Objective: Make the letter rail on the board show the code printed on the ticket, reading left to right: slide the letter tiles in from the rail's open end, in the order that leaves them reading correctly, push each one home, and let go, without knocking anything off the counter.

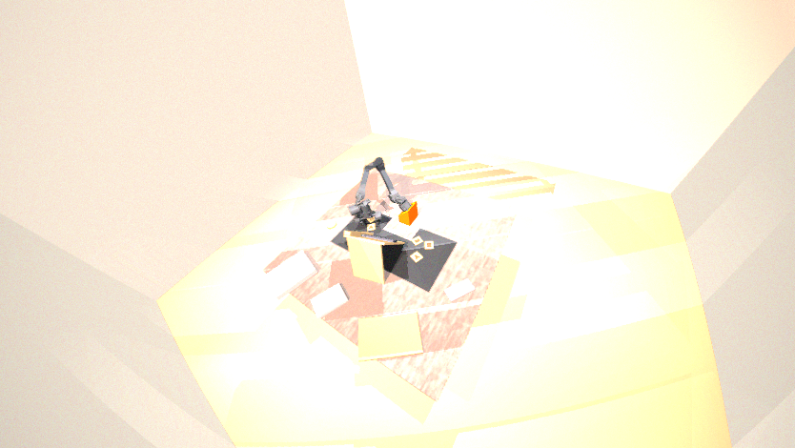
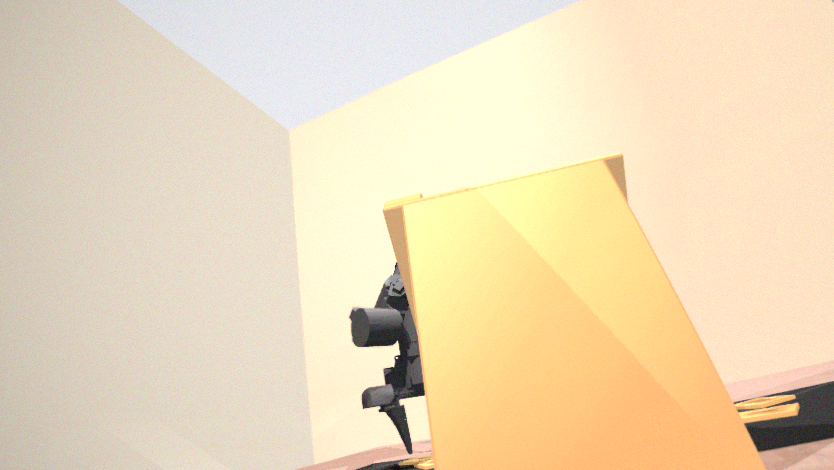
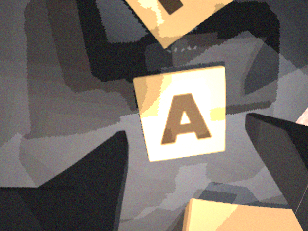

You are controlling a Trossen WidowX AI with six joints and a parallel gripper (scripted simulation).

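Tile A (image 3: 186, 115) face up; letter upright in wrist view.

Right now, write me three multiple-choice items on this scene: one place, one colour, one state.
1. Where does the A tile lie in the wrist view?
a) above every other tile
b) between the fingertips and the partly cut-off tile at the top edge
c) in the bottom left corner

2. What colour is the upright block beside the arm in the top view?
a) orange
b) green
c) blue

3. How is the gripper?
a) shut on a tile
b) shut, empty
c) open, empty

1 b: another tile shows higher up.
2 a: its faces are orange.
3 c: the fingers stand apart, gripping nothing.
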